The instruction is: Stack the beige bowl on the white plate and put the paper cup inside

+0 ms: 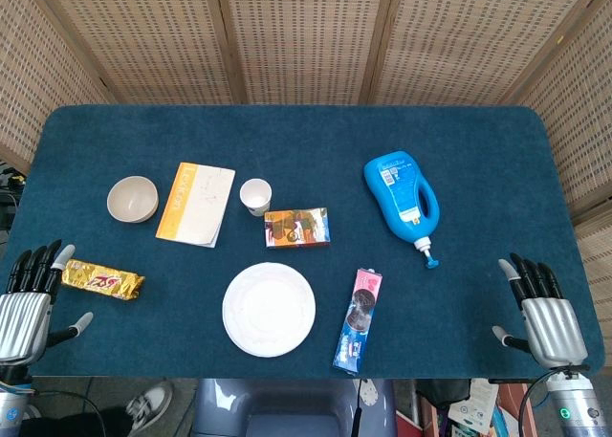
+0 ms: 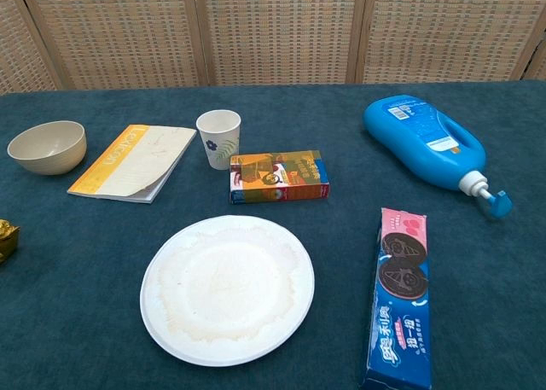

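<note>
The beige bowl (image 1: 132,198) (image 2: 48,147) stands upright at the left of the blue table. The white plate (image 1: 269,309) (image 2: 227,288) lies bare near the front middle. The paper cup (image 1: 255,196) (image 2: 218,138) stands upright behind the plate, beside a small box. My left hand (image 1: 26,300) hovers above the table's front left edge, fingers spread, holding nothing. My right hand (image 1: 545,313) hovers above the front right edge, also spread and holding nothing. Neither hand shows in the chest view.
A yellow-edged notebook (image 1: 196,204) lies between bowl and cup. An orange snack box (image 1: 297,228) sits behind the plate. A cookie pack (image 1: 360,319) lies right of the plate, a blue detergent bottle (image 1: 404,198) further right, and a gold snack bar (image 1: 102,280) by my left hand.
</note>
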{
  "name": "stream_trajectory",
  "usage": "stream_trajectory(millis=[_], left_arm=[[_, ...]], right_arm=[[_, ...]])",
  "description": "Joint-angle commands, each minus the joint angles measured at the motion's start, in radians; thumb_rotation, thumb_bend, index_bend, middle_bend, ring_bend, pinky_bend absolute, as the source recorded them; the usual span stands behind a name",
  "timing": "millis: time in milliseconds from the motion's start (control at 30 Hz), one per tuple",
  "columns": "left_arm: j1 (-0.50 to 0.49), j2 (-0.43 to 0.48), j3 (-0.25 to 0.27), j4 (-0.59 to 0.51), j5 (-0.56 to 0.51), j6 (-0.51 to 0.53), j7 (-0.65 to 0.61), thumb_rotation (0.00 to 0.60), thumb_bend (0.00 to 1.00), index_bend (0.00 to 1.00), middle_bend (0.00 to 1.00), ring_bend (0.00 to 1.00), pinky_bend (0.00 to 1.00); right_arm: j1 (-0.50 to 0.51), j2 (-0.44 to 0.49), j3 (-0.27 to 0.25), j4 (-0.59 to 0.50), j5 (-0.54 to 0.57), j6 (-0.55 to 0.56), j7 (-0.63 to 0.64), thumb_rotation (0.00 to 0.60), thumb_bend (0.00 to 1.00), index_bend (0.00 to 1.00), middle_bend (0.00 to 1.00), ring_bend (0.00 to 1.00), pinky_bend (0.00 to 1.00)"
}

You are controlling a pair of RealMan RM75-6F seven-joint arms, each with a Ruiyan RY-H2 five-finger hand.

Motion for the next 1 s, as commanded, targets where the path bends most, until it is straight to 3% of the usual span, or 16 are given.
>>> stream_trajectory(millis=[33, 1000], left_arm=[[-0.001, 0.0, 0.0, 0.0, 0.0, -0.001, 0.001, 0.6, 0.13, 0.0, 0.0, 0.0, 0.0], [-0.007, -0.005, 0.006, 0.0, 0.006, -0.013, 0.004, 0.6, 0.13, 0.0, 0.0, 0.0, 0.0]], right_arm=[[-0.001, 0.0, 0.0, 0.001, -0.001, 0.001, 0.001, 0.6, 0.14, 0.0, 0.0, 0.0, 0.0], [-0.018, 0.003, 0.004, 0.01, -0.041, 0.057, 0.03, 0.6, 0.14, 0.0, 0.0, 0.0, 0.0]])
